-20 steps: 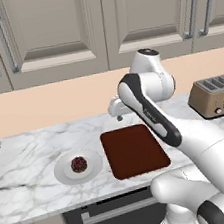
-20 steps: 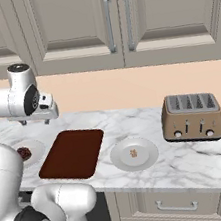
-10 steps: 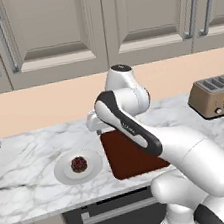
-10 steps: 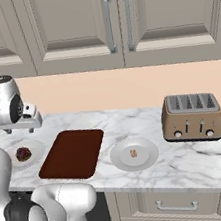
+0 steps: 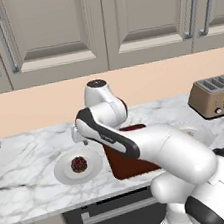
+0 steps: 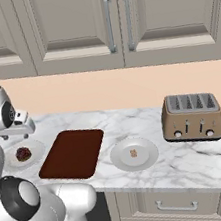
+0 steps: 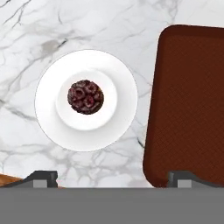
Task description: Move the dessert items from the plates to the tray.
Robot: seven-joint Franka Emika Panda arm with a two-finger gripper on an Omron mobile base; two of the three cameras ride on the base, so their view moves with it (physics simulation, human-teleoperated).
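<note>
**Two treats on two plates, tray bare between them**

There are two dessert items. The dark cupcake (image 7: 85, 96) is a round, bumpy, maroon-brown ball that sits in the middle of the left plate (image 7: 57, 127); the base views show it too (image 5: 79, 164) (image 6: 23, 153). The pale morsel (image 6: 133, 153) is far smaller, a tan crumb at the centre of the right plate (image 6: 121, 156).

Both plates are round, white and shallow with raised rims, and each holds one treat. The left plate (image 5: 64, 173) lies just beside the tray's left edge, apart from it. The right plate lies just off the tray's right edge.

The single tray (image 6: 71, 154) is a flat dark reddish-brown rectangle with rounded corners, larger than either plate, and nothing rests on it. In the hand view its textured surface (image 7: 188, 105) runs down the right side.

The gripper (image 7: 113, 177) hangs above the counter (image 6: 157, 171) between the left plate and the tray, touching nothing. Its fingertips (image 7: 41, 177) stand wide apart, released and holding nothing.

One metallic brown toaster (image 6: 190, 117) stands at the counter's right, well apart from the plates. Cabinet doors (image 6: 118, 20) hang above.
</note>
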